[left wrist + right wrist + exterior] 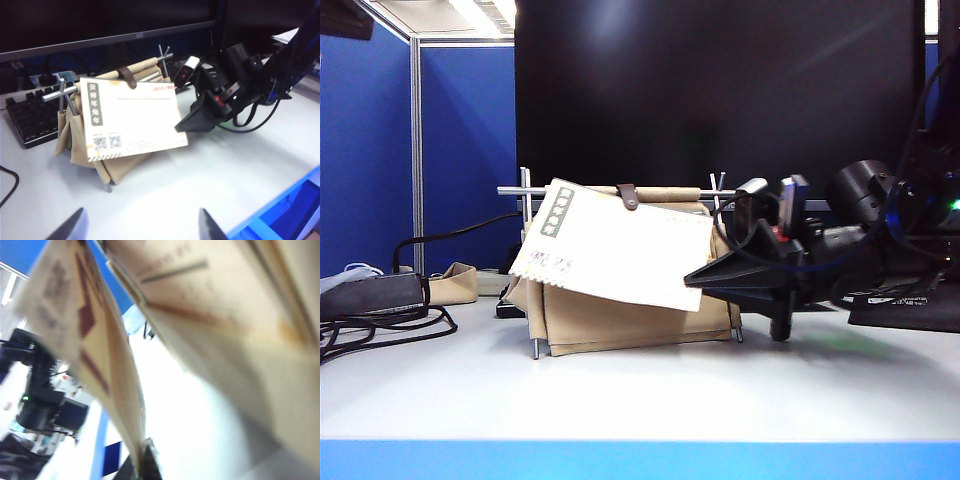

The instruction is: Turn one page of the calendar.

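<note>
I see a white table (620,390), blue partitions (465,150), a black monitor (720,90), a keyboard (30,117), ceiling lights (480,15).

A white table (620,395) with a blue front edge is seen carrying everything. The calendar (620,320), a beige tent-shaped stand on thin metal legs, is set upright near the middle of it. At the left of the exterior view, a dark power adapter (375,295) with looped black cables (380,335) is laid on the surface, and a small beige pouch (452,284) is placed just behind them. In the left wrist view, a black keyboard (27,117) is seen lying behind the calendar. A dark mat (910,305) is spread at the right.
</note>
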`<act>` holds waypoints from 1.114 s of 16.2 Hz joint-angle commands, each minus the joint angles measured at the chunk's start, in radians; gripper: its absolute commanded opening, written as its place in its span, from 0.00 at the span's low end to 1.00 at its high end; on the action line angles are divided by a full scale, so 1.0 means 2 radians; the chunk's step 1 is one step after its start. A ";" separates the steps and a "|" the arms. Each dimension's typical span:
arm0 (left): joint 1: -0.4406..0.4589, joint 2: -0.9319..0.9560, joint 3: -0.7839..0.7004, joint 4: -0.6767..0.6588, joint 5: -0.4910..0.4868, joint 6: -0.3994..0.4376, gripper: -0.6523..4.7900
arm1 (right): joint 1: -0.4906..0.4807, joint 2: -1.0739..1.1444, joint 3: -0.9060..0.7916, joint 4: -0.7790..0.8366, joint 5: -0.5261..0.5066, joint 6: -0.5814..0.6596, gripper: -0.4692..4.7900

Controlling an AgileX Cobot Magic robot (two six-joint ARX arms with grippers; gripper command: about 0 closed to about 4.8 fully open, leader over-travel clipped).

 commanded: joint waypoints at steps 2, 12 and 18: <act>0.000 0.001 0.002 -0.007 -0.002 0.002 0.66 | 0.000 -0.046 -0.006 -0.039 0.004 0.024 0.08; 0.000 0.001 0.001 -0.025 -0.002 0.002 0.66 | 0.000 -0.187 -0.006 -0.027 0.050 0.044 0.08; 0.000 0.001 0.001 -0.033 0.004 0.000 0.66 | 0.000 -0.213 -0.006 0.063 0.074 0.117 0.08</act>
